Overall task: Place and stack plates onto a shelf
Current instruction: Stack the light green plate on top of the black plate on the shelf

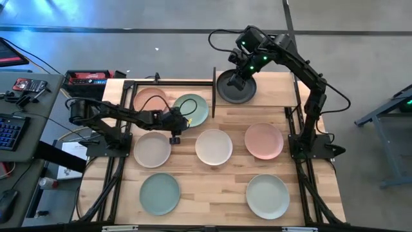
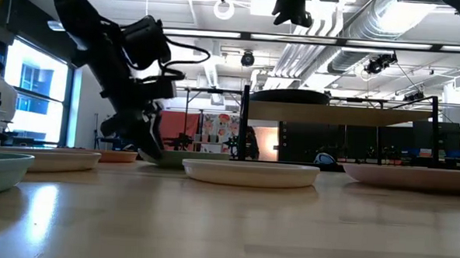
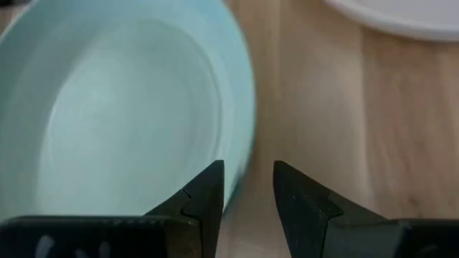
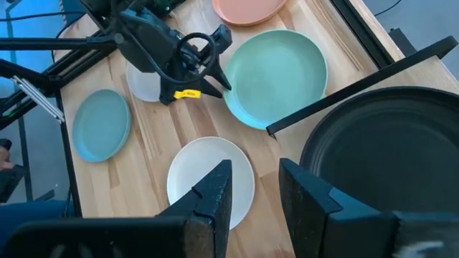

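Observation:
A pale mint green plate (image 1: 193,109) lies flat on the table at the far left, next to a salmon plate (image 1: 150,100). My left gripper (image 3: 249,188) is low at the mint plate's near rim (image 3: 242,143), open. One finger stands over the plate's inside and the other outside over bare wood. A black plate (image 1: 235,87) rests on the shelf (image 1: 277,96), a light-wood board on black posts. My right gripper (image 4: 254,190) hangs open high above the black plate (image 4: 387,150), with nothing between its fingers.
More plates lie flat on the table: cream (image 1: 152,149), cream (image 1: 214,146), salmon (image 1: 264,140), mint (image 1: 159,193) and pale mint (image 1: 267,196). The shelf board to the right of the black plate is bare. A keyboard and tools sit on a desk (image 1: 19,109) left of the table.

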Available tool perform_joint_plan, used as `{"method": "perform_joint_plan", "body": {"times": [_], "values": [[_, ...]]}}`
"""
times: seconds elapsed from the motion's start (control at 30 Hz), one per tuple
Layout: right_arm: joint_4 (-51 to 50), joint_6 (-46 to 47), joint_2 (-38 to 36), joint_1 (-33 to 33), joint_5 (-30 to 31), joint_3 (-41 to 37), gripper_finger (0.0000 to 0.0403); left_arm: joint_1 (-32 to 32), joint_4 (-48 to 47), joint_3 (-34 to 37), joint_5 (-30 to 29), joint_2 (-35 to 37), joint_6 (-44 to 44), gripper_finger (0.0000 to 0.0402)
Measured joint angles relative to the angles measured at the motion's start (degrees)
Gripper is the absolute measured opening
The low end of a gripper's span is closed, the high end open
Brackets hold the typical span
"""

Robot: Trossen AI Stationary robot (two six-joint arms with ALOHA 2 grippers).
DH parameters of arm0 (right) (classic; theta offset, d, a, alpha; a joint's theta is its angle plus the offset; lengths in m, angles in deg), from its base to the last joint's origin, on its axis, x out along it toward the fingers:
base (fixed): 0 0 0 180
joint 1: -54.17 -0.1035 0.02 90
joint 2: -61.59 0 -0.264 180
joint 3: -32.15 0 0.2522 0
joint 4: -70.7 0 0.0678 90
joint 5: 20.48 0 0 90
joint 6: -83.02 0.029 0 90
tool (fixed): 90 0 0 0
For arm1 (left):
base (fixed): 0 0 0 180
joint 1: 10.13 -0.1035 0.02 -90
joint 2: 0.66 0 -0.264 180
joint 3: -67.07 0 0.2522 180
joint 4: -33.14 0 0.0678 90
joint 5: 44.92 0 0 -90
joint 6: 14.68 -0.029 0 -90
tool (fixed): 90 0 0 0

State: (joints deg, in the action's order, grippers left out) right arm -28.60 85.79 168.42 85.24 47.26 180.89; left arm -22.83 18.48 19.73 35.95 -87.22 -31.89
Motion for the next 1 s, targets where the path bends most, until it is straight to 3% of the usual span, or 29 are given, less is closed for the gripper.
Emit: {"method": "perform_joint_plan", "body": {"times": [0.2, 0.47, 0.67, 1.0], "values": [[0.0, 0.2, 0.0, 0.0, 0.0, 0.0, 0.0094, -0.1, 0.5, 0.0, -0.7, -1.3, -1.0, 0.0096], [0.0, 1.8, 0.0, 0.0, 0.0, 0.0, 0.0094, 0.1, 0.6, 0.0, -0.7, -1.4, -1.3, 0.0012], [0.4, 6.6, 0.0, -0.3, 0.3, 0.0, 0.0094, 1.6, -0.3, -0.9, -0.9, -0.4, -2.9, 0.0005], [2.3, 10.2, 0.0, -7.9, 8.6, 0.0, 0.0094, 4.5, -18.4, -11.0, -3.8, 4.0, -5.4, 0.0002]]}}
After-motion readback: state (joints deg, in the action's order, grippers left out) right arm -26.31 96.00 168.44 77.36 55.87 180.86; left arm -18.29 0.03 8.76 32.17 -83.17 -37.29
